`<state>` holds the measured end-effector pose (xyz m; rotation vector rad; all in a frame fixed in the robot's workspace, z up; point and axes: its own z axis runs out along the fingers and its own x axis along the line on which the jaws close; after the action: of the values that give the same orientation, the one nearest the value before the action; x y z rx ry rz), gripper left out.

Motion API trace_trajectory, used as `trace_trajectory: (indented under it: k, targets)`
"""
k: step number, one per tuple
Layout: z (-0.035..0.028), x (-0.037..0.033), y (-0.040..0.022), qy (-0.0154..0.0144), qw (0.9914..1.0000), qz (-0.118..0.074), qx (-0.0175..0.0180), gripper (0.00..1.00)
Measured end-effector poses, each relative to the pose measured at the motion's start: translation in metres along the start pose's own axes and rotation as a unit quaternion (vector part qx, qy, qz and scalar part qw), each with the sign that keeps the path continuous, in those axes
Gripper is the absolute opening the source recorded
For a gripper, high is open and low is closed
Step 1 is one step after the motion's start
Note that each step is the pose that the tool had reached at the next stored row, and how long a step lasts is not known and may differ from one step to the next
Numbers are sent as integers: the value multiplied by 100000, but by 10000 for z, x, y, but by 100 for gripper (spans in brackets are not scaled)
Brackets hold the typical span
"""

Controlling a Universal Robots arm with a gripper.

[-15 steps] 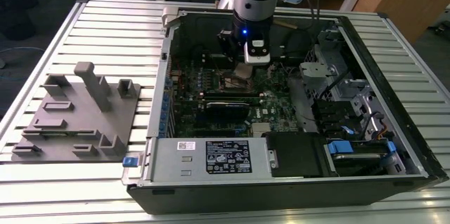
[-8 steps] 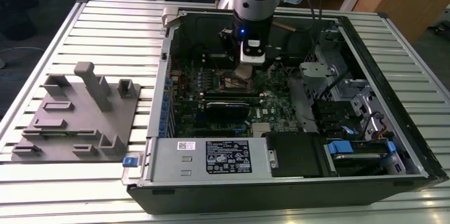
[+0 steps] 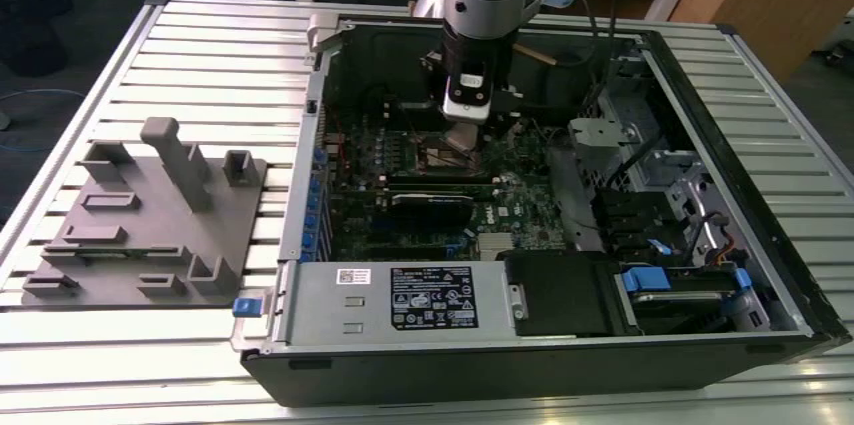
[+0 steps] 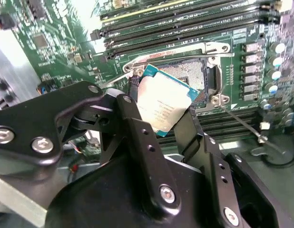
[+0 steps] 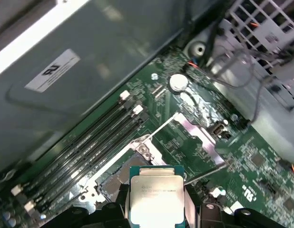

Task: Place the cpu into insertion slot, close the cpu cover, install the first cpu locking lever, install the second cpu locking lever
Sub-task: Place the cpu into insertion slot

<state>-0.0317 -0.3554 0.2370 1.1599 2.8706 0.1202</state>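
Note:
My gripper [image 4: 162,127] is shut on the cpu [image 4: 162,100], a flat square chip with a silvery top, held by its edges between two black fingers [image 4: 133,124]. The cpu hangs tilted just above the insertion slot [image 4: 193,72], whose dark pin field shows uncovered beside it. In the first wrist view the cpu [image 5: 156,199] sits over the slot [image 5: 117,176], and the cpu cover [image 5: 198,134] stands swung open beyond it. Thin wire locking levers [image 4: 242,121] stick out free from the socket. In the exterior view the gripper [image 3: 462,130] hovers over the slot [image 3: 449,157] inside the open computer case.
Long black memory slots [image 4: 185,21] run close beside the socket. A black card [image 3: 430,207] lies across the board nearby. The case walls [image 3: 310,145], a labelled metal box [image 3: 400,297] and drive bays [image 3: 667,245] hem in the board. A grey fixture [image 3: 147,210] stands on the slatted table.

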Motion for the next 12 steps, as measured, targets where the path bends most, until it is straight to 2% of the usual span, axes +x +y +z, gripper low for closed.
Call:
trace_trajectory:
  k: [8,12]
  targets:
    - [0,2,-1,-21,100000,285,2,54]
    - [1,13,-12,-220,99968,2513,24,54]
